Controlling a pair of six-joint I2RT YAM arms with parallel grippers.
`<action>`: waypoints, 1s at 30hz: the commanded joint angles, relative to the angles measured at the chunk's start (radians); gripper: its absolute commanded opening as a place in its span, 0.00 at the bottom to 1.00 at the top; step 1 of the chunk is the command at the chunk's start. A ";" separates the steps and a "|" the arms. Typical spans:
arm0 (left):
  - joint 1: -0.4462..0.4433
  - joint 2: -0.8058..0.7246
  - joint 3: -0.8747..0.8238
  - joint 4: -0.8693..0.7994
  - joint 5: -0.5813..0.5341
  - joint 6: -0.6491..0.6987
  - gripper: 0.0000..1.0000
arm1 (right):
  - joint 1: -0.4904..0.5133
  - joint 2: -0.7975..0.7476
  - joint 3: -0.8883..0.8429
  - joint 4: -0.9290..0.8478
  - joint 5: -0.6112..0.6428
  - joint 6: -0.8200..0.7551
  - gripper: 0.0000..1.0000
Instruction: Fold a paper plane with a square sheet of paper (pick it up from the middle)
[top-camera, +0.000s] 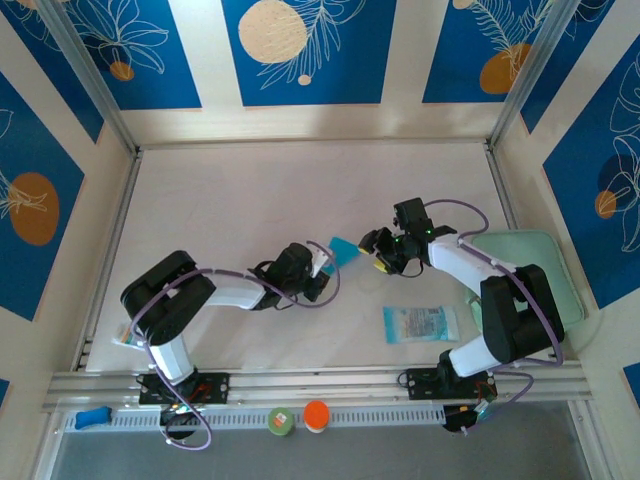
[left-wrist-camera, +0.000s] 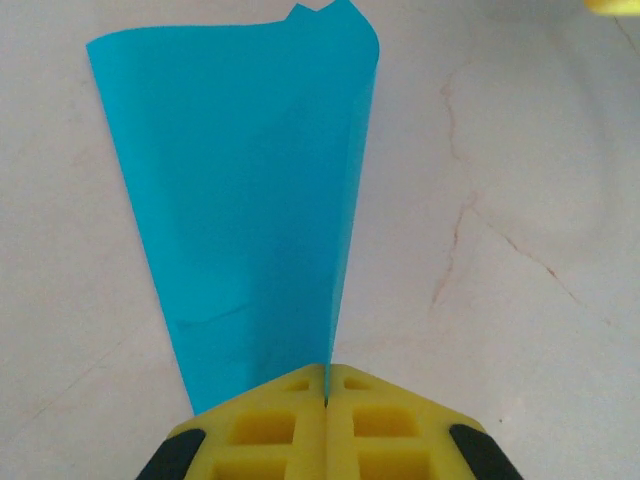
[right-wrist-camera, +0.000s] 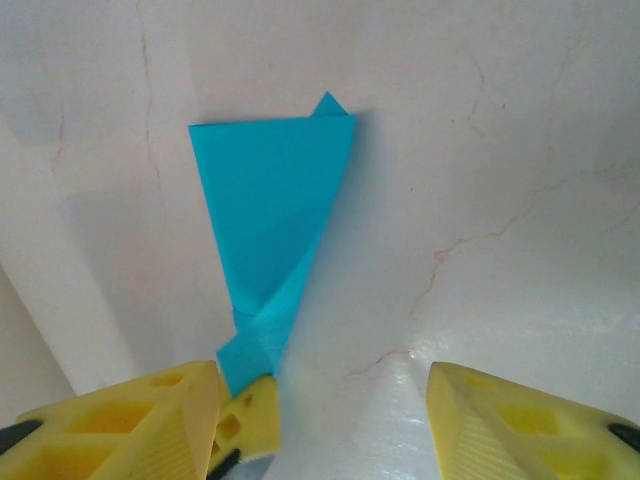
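The cyan paper plane (top-camera: 346, 250) is a narrow tapered dart at the middle of the table. My left gripper (top-camera: 321, 263) is shut on its pointed end. In the left wrist view the yellow fingers (left-wrist-camera: 270, 425) press together on the paper plane (left-wrist-camera: 240, 200), which fans out away from them over the table. My right gripper (top-camera: 384, 252) sits just right of the paper, open. In the right wrist view the right gripper (right-wrist-camera: 325, 425) stands wide apart with nothing between its fingers. There the paper plane (right-wrist-camera: 270, 200) lies ahead to the left, its tip held by the left arm's finger (right-wrist-camera: 247, 420).
A pale printed see-through packet (top-camera: 420, 323) lies near the right arm's base. A mint-green tray (top-camera: 553, 262) sits at the right edge under that arm. An orange cap (top-camera: 316, 414), a green cap (top-camera: 281, 421) and a blue object (top-camera: 92, 417) rest by the front rail.
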 joint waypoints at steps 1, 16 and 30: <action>0.014 0.016 0.019 -0.002 0.066 -0.158 0.00 | 0.006 -0.017 -0.037 0.063 -0.044 -0.108 0.56; 0.057 0.059 -0.055 0.187 0.137 -0.441 0.00 | 0.098 0.094 -0.021 0.117 -0.074 -0.245 0.49; 0.072 0.075 -0.089 0.235 0.149 -0.511 0.00 | 0.151 0.256 0.111 0.074 -0.046 -0.296 0.42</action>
